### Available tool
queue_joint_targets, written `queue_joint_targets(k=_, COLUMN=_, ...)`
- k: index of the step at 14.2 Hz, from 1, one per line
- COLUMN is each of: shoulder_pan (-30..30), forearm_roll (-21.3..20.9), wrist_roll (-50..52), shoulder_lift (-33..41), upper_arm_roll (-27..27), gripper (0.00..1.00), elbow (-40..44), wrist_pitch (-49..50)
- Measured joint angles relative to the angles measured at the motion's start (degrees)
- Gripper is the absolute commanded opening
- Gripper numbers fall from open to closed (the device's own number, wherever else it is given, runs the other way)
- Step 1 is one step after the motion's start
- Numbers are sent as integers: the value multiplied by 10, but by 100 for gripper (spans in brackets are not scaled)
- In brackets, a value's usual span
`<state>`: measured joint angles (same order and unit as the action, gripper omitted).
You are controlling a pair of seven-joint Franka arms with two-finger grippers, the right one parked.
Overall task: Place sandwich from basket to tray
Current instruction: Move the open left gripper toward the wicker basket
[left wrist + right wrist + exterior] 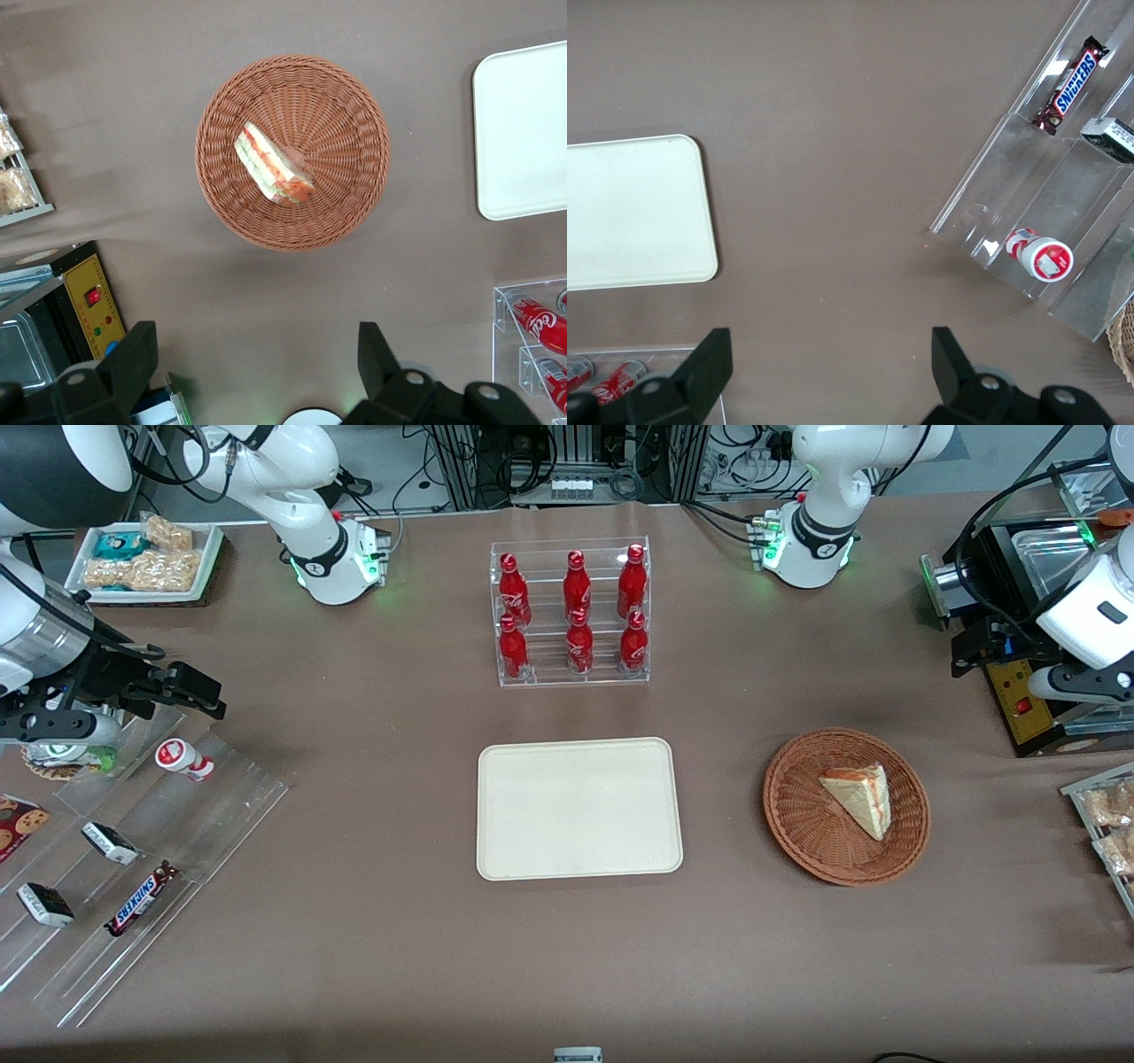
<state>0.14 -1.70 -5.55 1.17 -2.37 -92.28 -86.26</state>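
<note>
Reddish-brown wicker: the round basket (pixel 846 806) sits on the brown worktop (pixel 354 957) toward the working arm's end, and holds the sandwich (pixel 858 798), a pale wedge lying flat on the weave with its orange-red and green filling edge showing in the left wrist view (pixel 273 165).

Cream-beige tray (pixel 579 808): flat, rectangular, rounded corners, low rim; lies at the worktop's middle, well apart from the basket, nothing on it.

Hand (pixel 257 363): high above the worktop and clear of the basket, nearer the robots' bases than the basket; its two black fingers (pixel 137 359) are spread wide and hold nothing.

Clear rack with six red bottles (pixel 572 613): stands farther from the front camera than the tray.

Clear stepped stand (pixel 151 841): toward the parked arm's end; carries a Snickers bar (pixel 140 899), two small dark packets (pixel 109 842) and a small red-and-white pot (pixel 183 759).

White tray of bagged snacks (pixel 146 558): at the parked arm's end, farthest from the front camera.

Black box with a yellow panel and red switch (pixel 1028 695): at the working arm's end.
</note>
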Motion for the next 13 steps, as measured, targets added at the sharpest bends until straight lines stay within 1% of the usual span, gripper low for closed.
queue_joint_targets(k=10, shoulder_pan=0, forearm_roll=0, wrist_roll=0, shoulder_lift=-5, upper_arm_roll=-2, gripper=100, elbow=-10, wrist_pitch=9)
queue_joint_targets(k=13, shoulder_pan=0, forearm_roll=0, wrist_roll=3, shoulder_lift=-12, upper_arm_roll=-1, gripper=100, elbow=-34, wrist_pitch=2)
